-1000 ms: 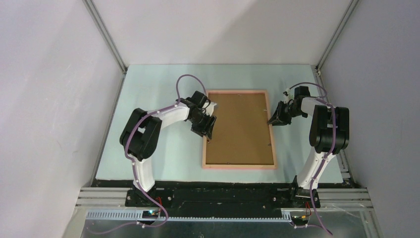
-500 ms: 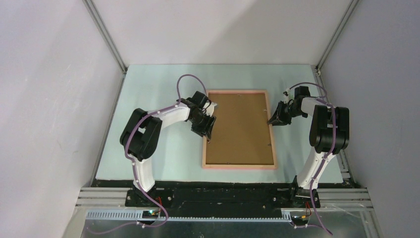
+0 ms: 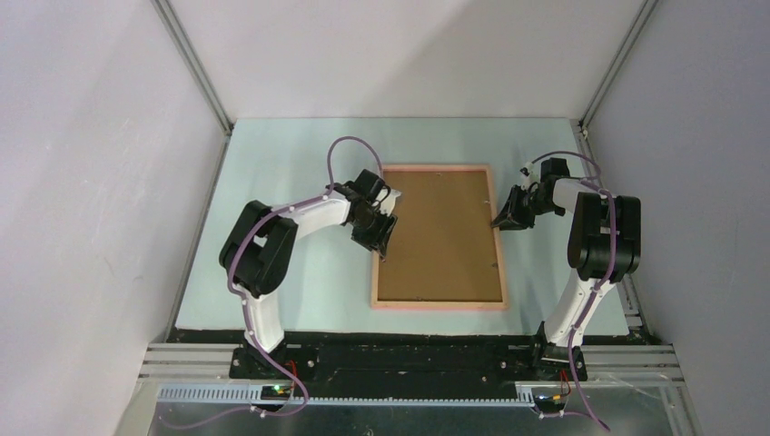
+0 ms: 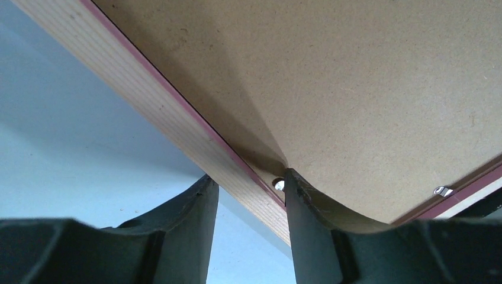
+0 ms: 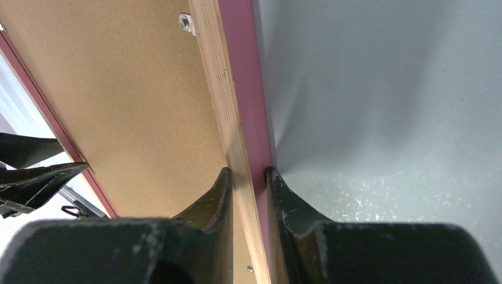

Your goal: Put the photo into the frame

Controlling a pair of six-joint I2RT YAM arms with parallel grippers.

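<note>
- On the pale table (image 3: 291, 272), no photo shows in any view. If it is already in place, it lies hidden under the brown backing board (image 3: 440, 236), and I cannot tell that.
- Face down, the pink frame (image 3: 439, 306) lies flat between the arms, with that board filling its opening.
- At the left rail, the left gripper (image 4: 245, 183) stands with fingers apart astride the wood. Its inner finger (image 4: 308, 236) sits against the board's edge, which lies flat beside a small metal tab (image 4: 278, 184).
- Pressing harder there could crease or snap the board, or catch and bend that tab.
- Across the frame, the right gripper (image 5: 248, 174) is clamped on the right rail, one finger on each side.
- If the left finger drags sideways, the frame may twist against that clamp or skid on the table.
- Should the board be pushed, a photo beneath could shift or scuff. With none inside, closing up would leave the task undone.
</note>
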